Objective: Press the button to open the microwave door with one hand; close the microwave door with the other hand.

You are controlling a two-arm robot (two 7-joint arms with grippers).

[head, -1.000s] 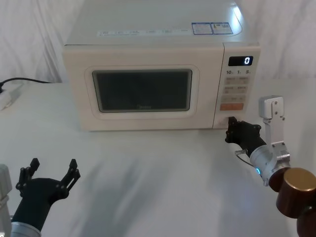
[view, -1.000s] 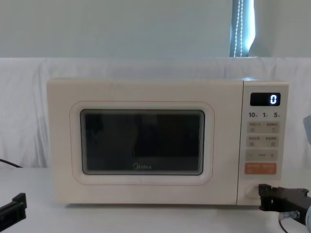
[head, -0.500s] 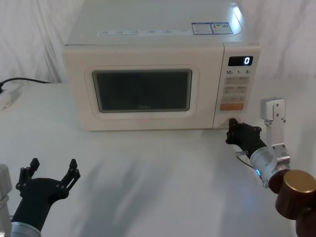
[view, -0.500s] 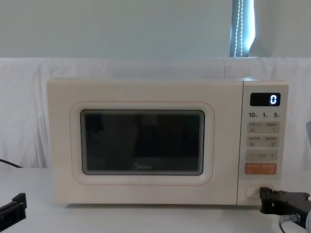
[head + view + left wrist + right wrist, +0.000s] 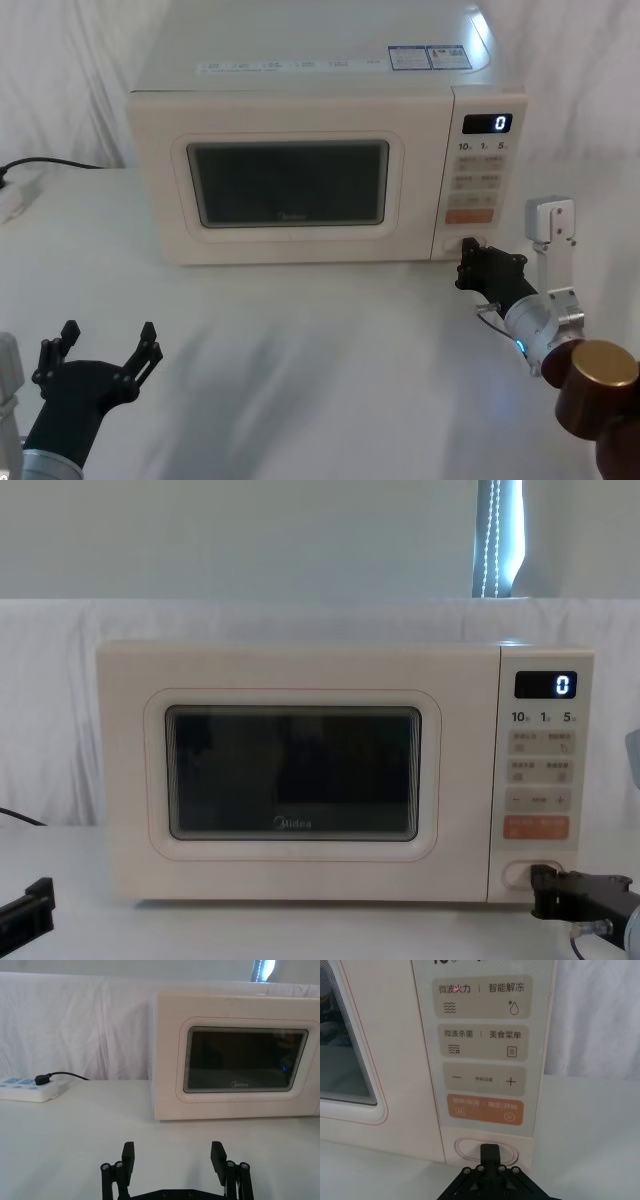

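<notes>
The microwave door (image 5: 290,185) (image 5: 290,772) (image 5: 245,1062) is closed flush with the cream body. The wide cream button (image 5: 470,1148) (image 5: 516,872) (image 5: 462,243) sits lowest on the control panel, under the orange key (image 5: 485,1109). My right gripper (image 5: 489,1152) (image 5: 467,264) (image 5: 543,888) is shut, and its joined black tip sits right at the button's middle; contact cannot be told. My left gripper (image 5: 106,349) (image 5: 172,1157) rests open low at the table's near left, well short of the door.
A white power strip (image 5: 27,1089) with a black cable lies on the table left of the microwave. White cloth hangs behind the table as a backdrop. Open tabletop stretches between the left gripper and the microwave front.
My right gripper has edged a little lower and closer to the button. The door stays closed and the left arm has not moved.
</notes>
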